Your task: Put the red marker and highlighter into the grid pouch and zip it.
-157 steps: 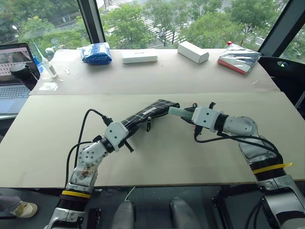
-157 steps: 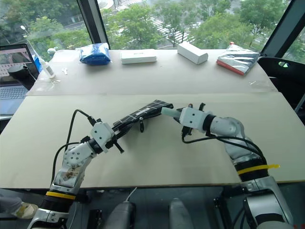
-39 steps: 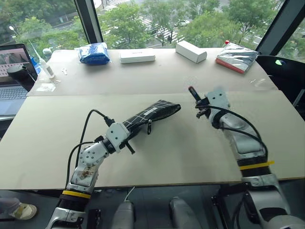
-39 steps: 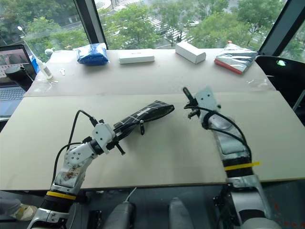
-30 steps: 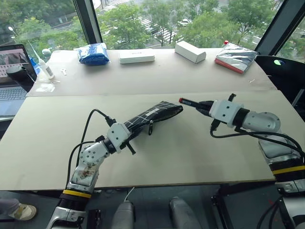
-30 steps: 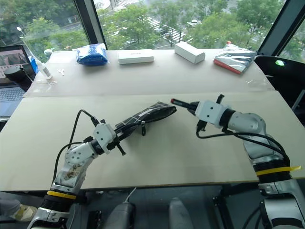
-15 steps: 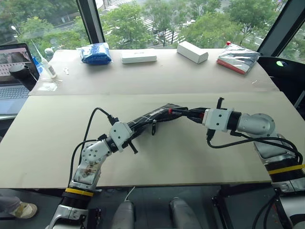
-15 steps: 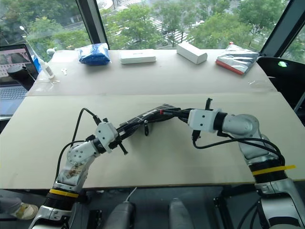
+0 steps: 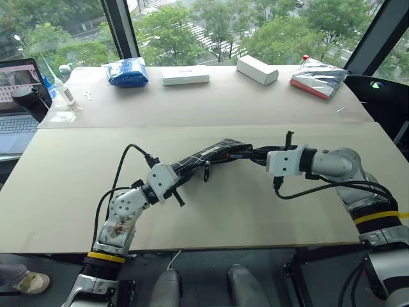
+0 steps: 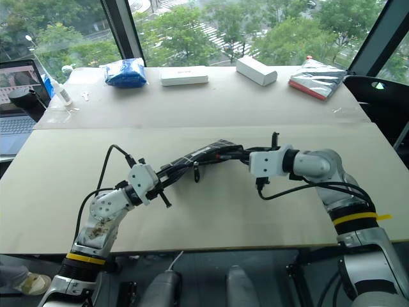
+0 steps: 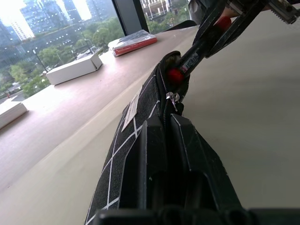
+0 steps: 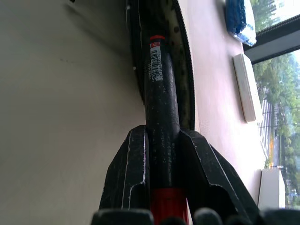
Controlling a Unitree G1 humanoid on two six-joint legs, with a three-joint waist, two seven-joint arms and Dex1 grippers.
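The grid pouch [image 9: 206, 155], black with white lines, is held slanted above mid-table with its zipper mouth open toward the right. My left gripper [image 9: 179, 174] is shut on the pouch's near end [image 11: 140, 110]. My right gripper [image 9: 257, 155] is shut on the red marker [image 12: 159, 93], which it holds almost level and pointing left. The marker's tip [image 11: 175, 75] sits at the open mouth, just inside the zipper edge [image 12: 186, 70]. The highlighter is hidden.
Along the far side of the table lie a blue pack [image 9: 128, 70], two white boxes [image 9: 186, 76] [image 9: 257, 68] and a red-and-silver packet [image 9: 319, 80]. A laptop [image 9: 16, 96] and a small bottle [image 9: 62, 86] stand at the far left.
My right gripper swung the marker down from upright, then carried it left until its tip reached the pouch mouth. The left gripper and pouch stayed put.
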